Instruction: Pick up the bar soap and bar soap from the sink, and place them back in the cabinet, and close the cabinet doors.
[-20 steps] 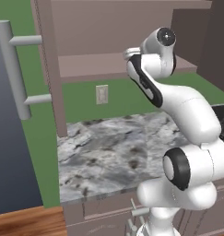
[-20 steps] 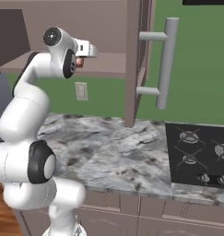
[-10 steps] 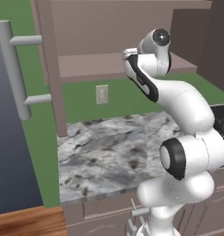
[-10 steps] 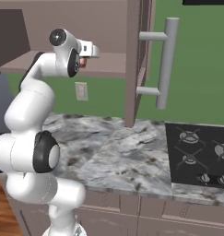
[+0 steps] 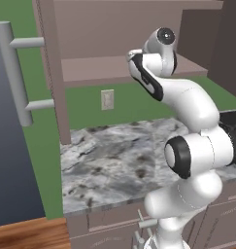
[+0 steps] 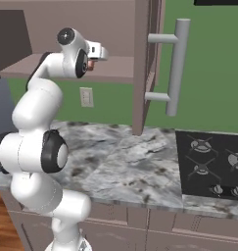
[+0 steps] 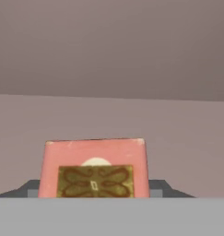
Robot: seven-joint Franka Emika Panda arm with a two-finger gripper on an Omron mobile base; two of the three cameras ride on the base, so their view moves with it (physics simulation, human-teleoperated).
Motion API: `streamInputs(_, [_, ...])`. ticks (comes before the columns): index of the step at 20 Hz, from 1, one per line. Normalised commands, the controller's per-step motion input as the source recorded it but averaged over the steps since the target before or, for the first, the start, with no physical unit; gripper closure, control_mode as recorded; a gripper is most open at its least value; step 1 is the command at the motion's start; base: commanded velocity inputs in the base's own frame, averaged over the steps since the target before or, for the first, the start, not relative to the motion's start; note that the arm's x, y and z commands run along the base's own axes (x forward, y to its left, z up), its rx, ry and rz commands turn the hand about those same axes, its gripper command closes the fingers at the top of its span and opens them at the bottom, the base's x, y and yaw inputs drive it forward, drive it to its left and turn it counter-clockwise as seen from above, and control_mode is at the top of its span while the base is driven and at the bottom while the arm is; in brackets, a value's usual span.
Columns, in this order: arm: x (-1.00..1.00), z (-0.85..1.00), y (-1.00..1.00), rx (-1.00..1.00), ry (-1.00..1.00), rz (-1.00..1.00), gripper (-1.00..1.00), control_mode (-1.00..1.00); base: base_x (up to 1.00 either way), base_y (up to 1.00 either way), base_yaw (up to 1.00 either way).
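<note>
Pincer (image 6: 97, 53) gripping bar soap (image 7: 93, 168), cabinet (image 6: 115, 66) shelf beneath

bar soap (image 7: 94, 168) hides the pincer (image 7: 94, 188) tips — lower edge hidden behind a grey band.

My left base camera looks forward from behind the arm's left at the cabinet (image 5: 114, 58); my right base camera faces the same cabinet (image 6: 110, 34) and the bench (image 6: 125, 166) below it from the other side. My hand camera sits close, facing the cabinet's inner shelf (image 7: 178, 138).
</note>
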Motion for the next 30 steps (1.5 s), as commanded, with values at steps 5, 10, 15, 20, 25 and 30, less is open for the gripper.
streamInputs(5, [0.16,-0.01,0.00,0.00,0.00,0.00,1.00,-1.00,0.00,0.00,0.00])
streamInputs(10, [0.00,0.00,0.00,0.00,0.00,0.00,1.00,-1.00,0.00,0.00,0.00])
streamInputs(15, [0.00,0.00,0.00,0.00,0.00,0.00,-1.00,-1.00,0.00,0.00,0.00])
streamInputs(20, [0.00,0.00,0.00,0.00,0.00,0.00,-1.00,-1.00,0.00,0.00,0.00])
streamInputs(25, [0.00,0.00,0.00,0.00,0.00,0.00,-1.00,-1.00,0.00,0.00,0.00])
streamInputs(30, [0.00,0.00,0.00,0.00,0.00,0.00,-1.00,-1.00,0.00,0.00,0.00])
